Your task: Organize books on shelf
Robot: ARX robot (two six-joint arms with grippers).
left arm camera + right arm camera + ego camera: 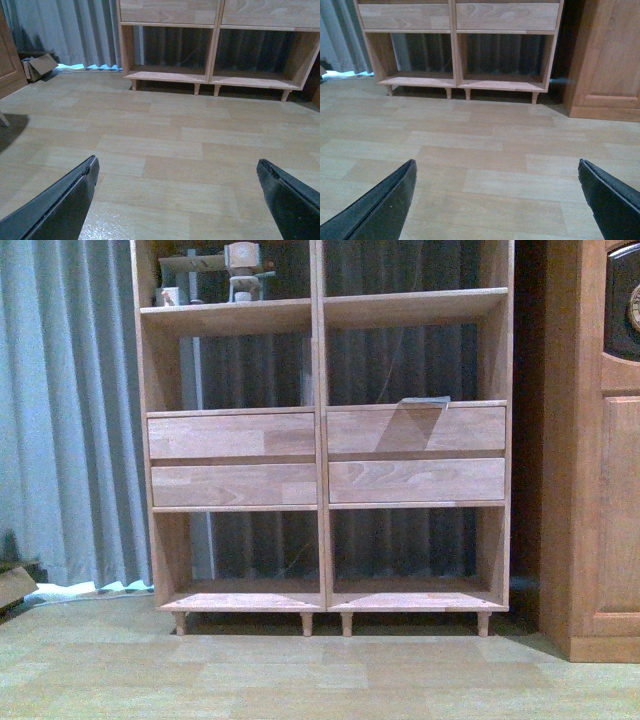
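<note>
While the left gripper (176, 162) and right gripper (496, 162) hang wide open, empty, over the floor (165, 130), the shelf (320, 540) stands ahead beside a cabinet (590, 490); a flat greyish book (425, 400) lies atop the shelf's right drawers (415, 430).

Front cam: low, square-on to the shelf (230, 435), mid-range, top cropped. Both wrist cams pitch down over the floor (165, 150), facing the shelf. The left is offset toward the curtain (65, 30), the right toward the cabinet (605, 55). All three share the shelf's bottom row.
</note>
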